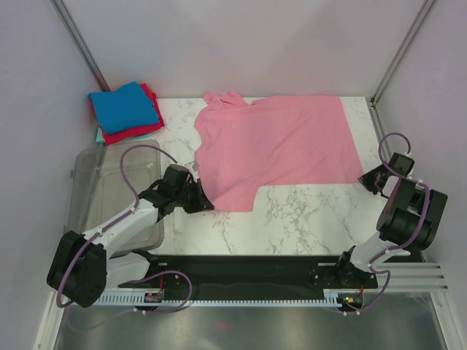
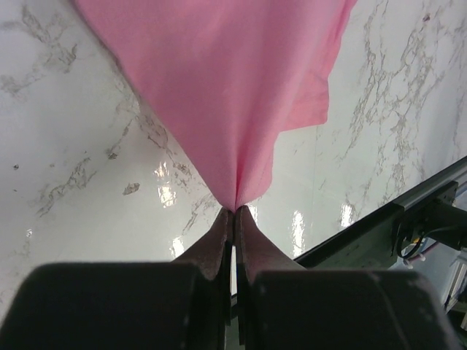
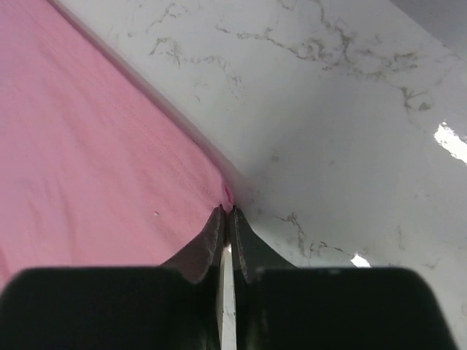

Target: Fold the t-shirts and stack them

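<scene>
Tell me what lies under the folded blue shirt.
A folded red shirt lies under the blue shirt, with a pale green edge lower still. The blue one covers the rest of both.

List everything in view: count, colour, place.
pink t-shirt: one, pink, spread flat across the middle of the table.
folded shirts: one stack, blue on top, red under it, a pale teal edge lowest; far left corner.
clear plastic bin: one, transparent, at the left side, beside the left arm.
marble table: one, white with grey veins, under the shirts.
left gripper: one, black, shut on the pink t-shirt's near left edge.
right gripper: one, black, shut on the pink t-shirt's near right corner.
</scene>
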